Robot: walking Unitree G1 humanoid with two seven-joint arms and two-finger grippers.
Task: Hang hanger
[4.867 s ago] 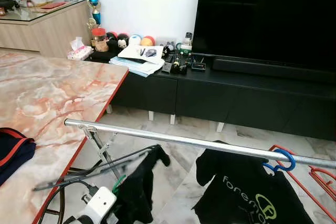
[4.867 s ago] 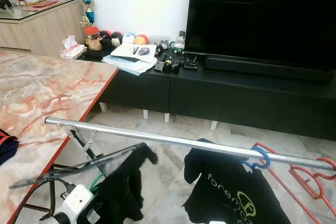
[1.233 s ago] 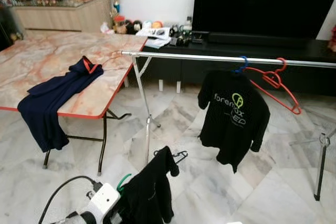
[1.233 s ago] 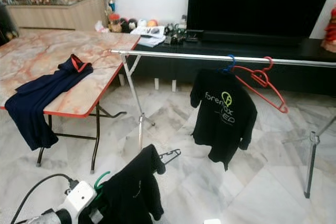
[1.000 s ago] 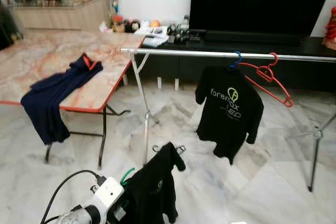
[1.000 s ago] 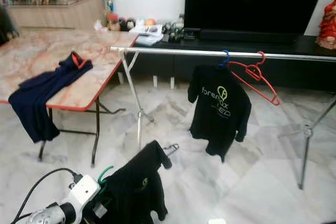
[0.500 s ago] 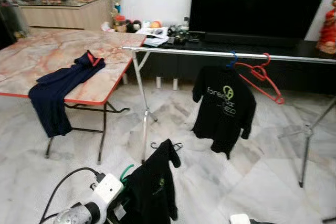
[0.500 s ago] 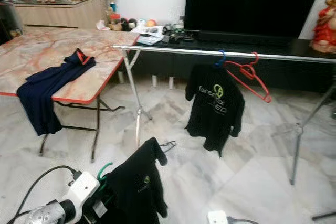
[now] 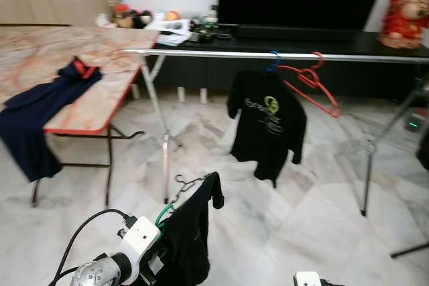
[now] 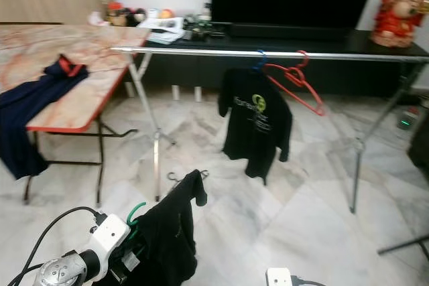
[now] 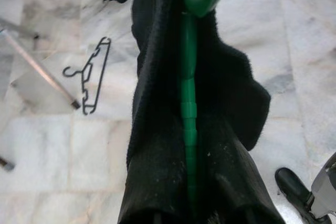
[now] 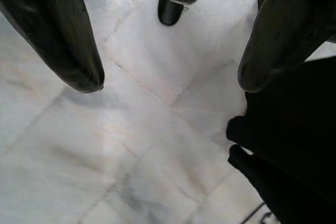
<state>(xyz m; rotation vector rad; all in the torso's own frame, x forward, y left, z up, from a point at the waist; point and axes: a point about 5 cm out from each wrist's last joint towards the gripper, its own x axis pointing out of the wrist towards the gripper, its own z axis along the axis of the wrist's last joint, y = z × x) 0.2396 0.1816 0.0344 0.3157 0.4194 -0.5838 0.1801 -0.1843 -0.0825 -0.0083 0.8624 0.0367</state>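
Note:
My left gripper (image 9: 155,254) at the bottom left is shut on a green hanger (image 11: 189,103) that carries a black shirt (image 9: 190,232); the cloth hides its fingers. The hanger's green hook (image 9: 161,216) pokes out above the shirt. Ahead, a silver clothes rail (image 9: 201,53) crosses the room. A black T-shirt with a green logo (image 9: 267,125) hangs from it on a blue hanger, and red hangers (image 9: 310,85) hang beside it. My right gripper (image 12: 168,77) is held low over the marble floor, open, with nothing between its fingers (image 12: 58,35).
A black wire hanger (image 9: 184,184) lies on the floor near the rail's left leg (image 9: 165,152). The marble table (image 9: 94,102) on the left holds a navy garment (image 9: 37,115). The rail's right leg (image 9: 366,172) stands on the right. Behind are a black TV console (image 9: 295,35) and a red statue (image 9: 404,5).
The camera has backed away and swung right, so the table and rail sit further left and smaller. The left gripper still carries the hanger and shirt.

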